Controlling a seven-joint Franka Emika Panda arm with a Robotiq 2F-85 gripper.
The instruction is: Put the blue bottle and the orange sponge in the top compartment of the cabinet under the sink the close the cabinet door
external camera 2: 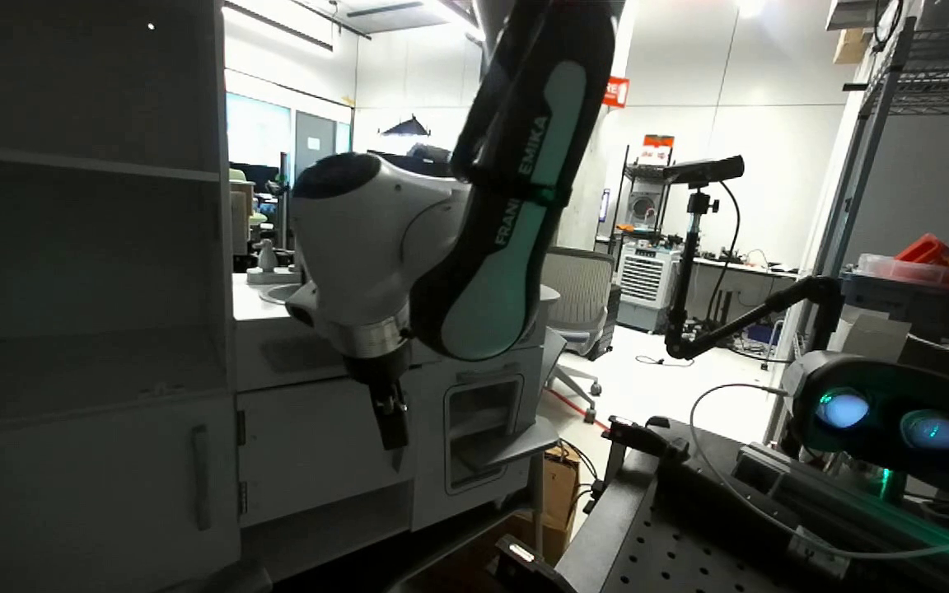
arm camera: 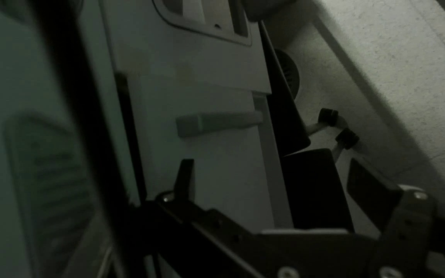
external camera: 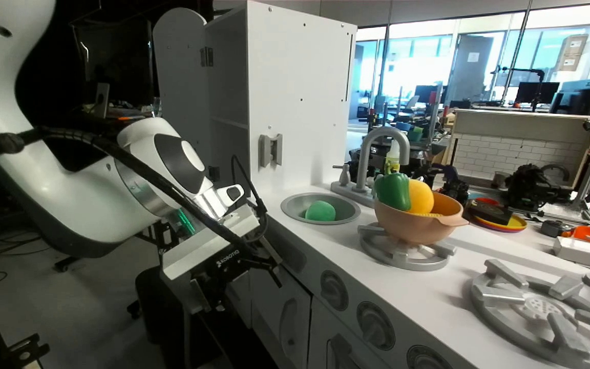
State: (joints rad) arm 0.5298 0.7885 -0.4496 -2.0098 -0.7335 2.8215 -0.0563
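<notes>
Nearest us on the left, in an exterior view, the white robot arm (external camera: 69, 200) slants down to the right. Farther back, just right of it, we see a tall unit (external camera: 295, 77) with its rounded door (external camera: 180, 77) standing open and a shelf (external camera: 229, 123) across the inside. Next, low before the counter (external camera: 338, 241), hangs the gripper (arm camera: 270, 166); the wrist view gives us its two fingers (arm camera: 185, 175) spread wide, and we find it holding nothing. Behind it, under the sink (external camera: 345, 206), the cabinet (external camera 2: 310, 457) looks closed to us, its handle (arm camera: 222, 122) showing beyond the fingers and apart from them. Up in the sink we make out a round green thing (external camera: 320, 210), with the grey faucet (external camera: 362, 169) on the far side. Farther right we come to a peach-coloured bowl (external camera: 413, 229) resting upright on a grey burner (external camera: 377, 251); a green pepper (external camera: 393, 191) and, touching its right side, something round and yellow (external camera: 421, 196) rise above the rim. Grey knobs (external camera: 334, 290) line the counter's front. At the near right, well apart from the bowl, we see another burner (external camera: 540, 306).
</notes>
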